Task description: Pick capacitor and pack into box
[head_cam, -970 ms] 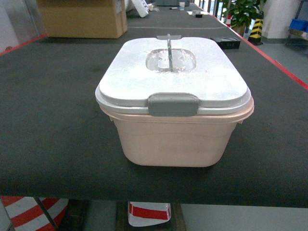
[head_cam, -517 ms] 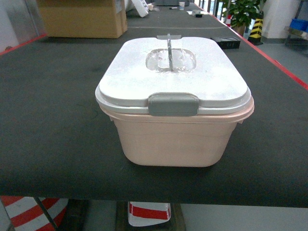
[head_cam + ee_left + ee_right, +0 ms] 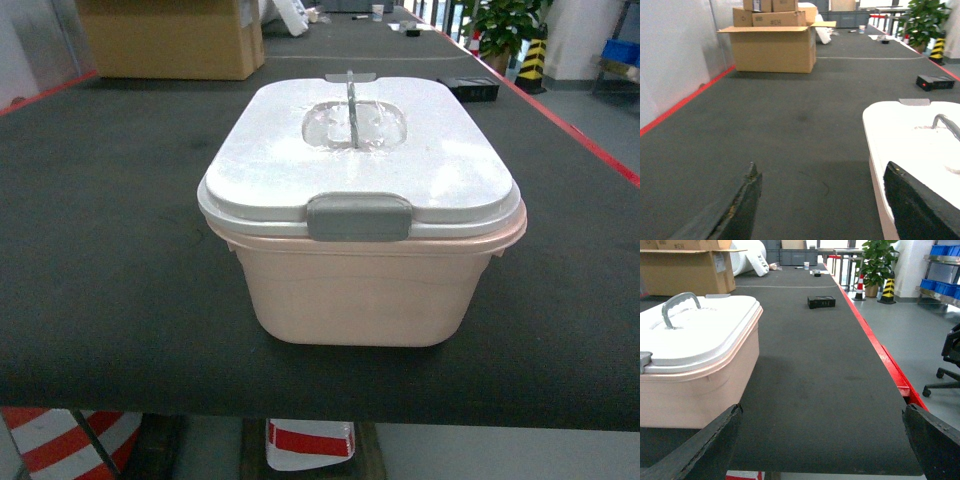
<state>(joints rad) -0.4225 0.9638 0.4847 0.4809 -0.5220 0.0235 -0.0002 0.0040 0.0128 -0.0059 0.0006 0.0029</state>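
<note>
The pale pink box (image 3: 360,290) stands near the front edge of the dark table, its white lid (image 3: 360,155) on and the grey clasp (image 3: 359,217) down at the front. A metal handle (image 3: 351,95) stands upright on the lid. No capacitor shows in any view. My left gripper (image 3: 822,200) is open, well above bare table to the left of the box (image 3: 880,200), its right finger overlapping the lid's edge in that view. My right gripper (image 3: 822,440) is open to the right of the box (image 3: 695,390), with nothing between its fingers. Neither gripper appears in the head view.
A brown cardboard carton (image 3: 170,38) stands at the far left of the table. A small black device (image 3: 821,302) lies beyond the box on the right. The table's red right edge (image 3: 890,365) borders a floor with a potted plant (image 3: 875,262) and blue bins (image 3: 945,287).
</note>
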